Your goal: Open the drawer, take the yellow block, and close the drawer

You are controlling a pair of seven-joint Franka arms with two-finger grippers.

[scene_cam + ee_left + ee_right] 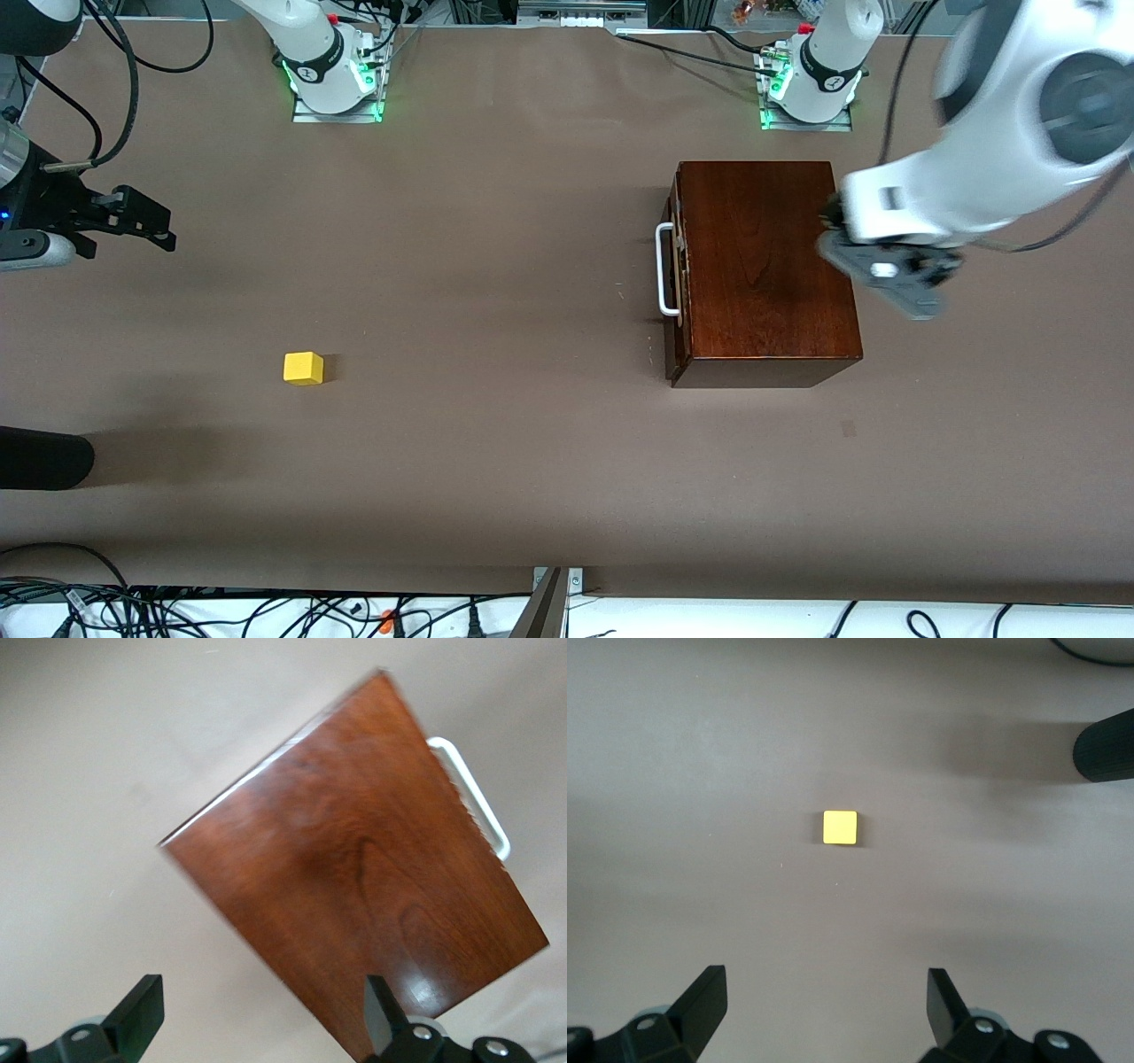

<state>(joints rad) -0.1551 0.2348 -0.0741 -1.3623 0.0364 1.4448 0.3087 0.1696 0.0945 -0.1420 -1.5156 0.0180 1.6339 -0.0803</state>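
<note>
The dark reddish-brown wooden box [766, 266] stands toward the left arm's end of the table. Its drawer [677, 266] is shut, and its white bar handle [664, 270] faces the right arm's end. The yellow block [303, 368] lies on the bare table toward the right arm's end, nearer the front camera than the box. My left gripper [895, 279] is open and empty, in the air over the box's edge away from the handle. The left wrist view shows the box top [372, 877], the handle [478, 797] and the open gripper [261, 1014]. My right gripper [151, 221] is open and empty above the table, with the block [840, 827] ahead of it [824, 1005].
A black rounded object [44, 456] juts in at the right arm's end, nearer the front camera than the block; it also shows in the right wrist view [1103, 749]. Cables lie along the front edge [266, 611]. The arm bases [332, 80] stand along the back.
</note>
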